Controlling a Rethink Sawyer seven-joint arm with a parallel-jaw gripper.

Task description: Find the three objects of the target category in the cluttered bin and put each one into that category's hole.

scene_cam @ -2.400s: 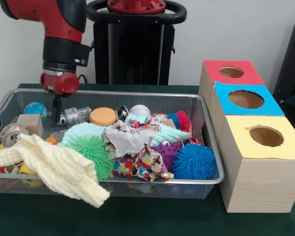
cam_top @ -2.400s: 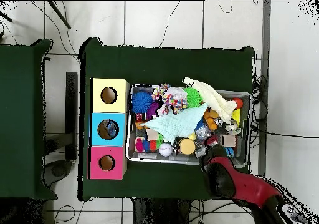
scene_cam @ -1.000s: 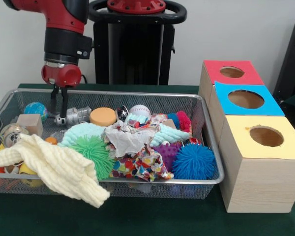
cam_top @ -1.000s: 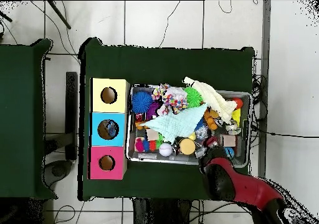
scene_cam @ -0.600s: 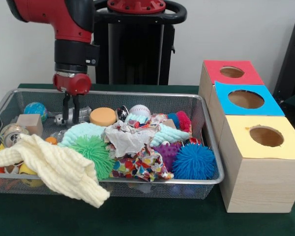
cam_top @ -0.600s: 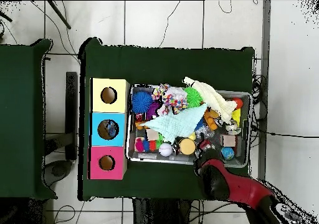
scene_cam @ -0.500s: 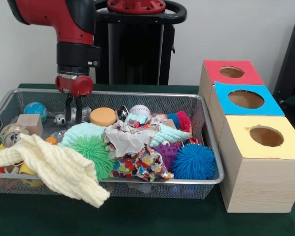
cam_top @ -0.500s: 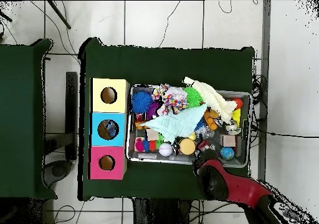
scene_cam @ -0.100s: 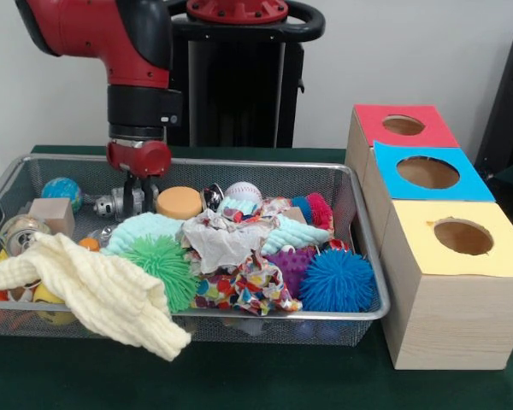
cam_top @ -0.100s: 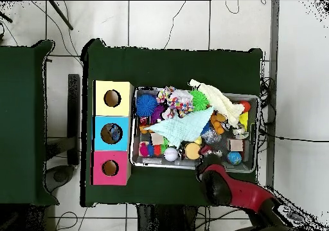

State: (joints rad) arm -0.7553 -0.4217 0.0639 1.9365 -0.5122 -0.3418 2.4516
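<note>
A wire mesh bin [scene_cam @ -0.100s: 265, 162] holds a jumble of toys and cloths. My gripper [scene_cam @ -0.100s: 138, 203] hangs low at the bin's back left, open, its fingers straddling the right end of a silver metal fitting [scene_cam @ -0.100s: 111, 205]. An orange disc [scene_cam @ -0.100s: 179, 202] lies just right of it, then a shiny dark piece [scene_cam @ -0.100s: 212, 197] and a baseball [scene_cam @ -0.100s: 243, 192]. Three boxes with round holes stand to the right: red [scene_cam @ -0.100s: 403, 125], blue [scene_cam @ -0.100s: 427, 172], yellow [scene_cam @ -0.100s: 462, 237]. In the overhead view the red arm [cam_top @ -0.100s: 222, 183] covers the gripper at the bin's [cam_top @ -0.100s: 167, 166] lower edge.
Also in the bin: a cream knit cloth [scene_cam @ -0.100s: 94, 290] draped over the front rim, a green spiky ball [scene_cam @ -0.100s: 161, 263], a blue spiky ball [scene_cam @ -0.100s: 337, 280], a purple one [scene_cam @ -0.100s: 292, 263], patterned cloth [scene_cam @ -0.100s: 239, 286], a wooden cube [scene_cam @ -0.100s: 51, 213], and a small globe ball [scene_cam @ -0.100s: 61, 190].
My gripper has travelled to the right along the back of the bin and come down over the silver fitting. Nothing in the bin has visibly shifted.
</note>
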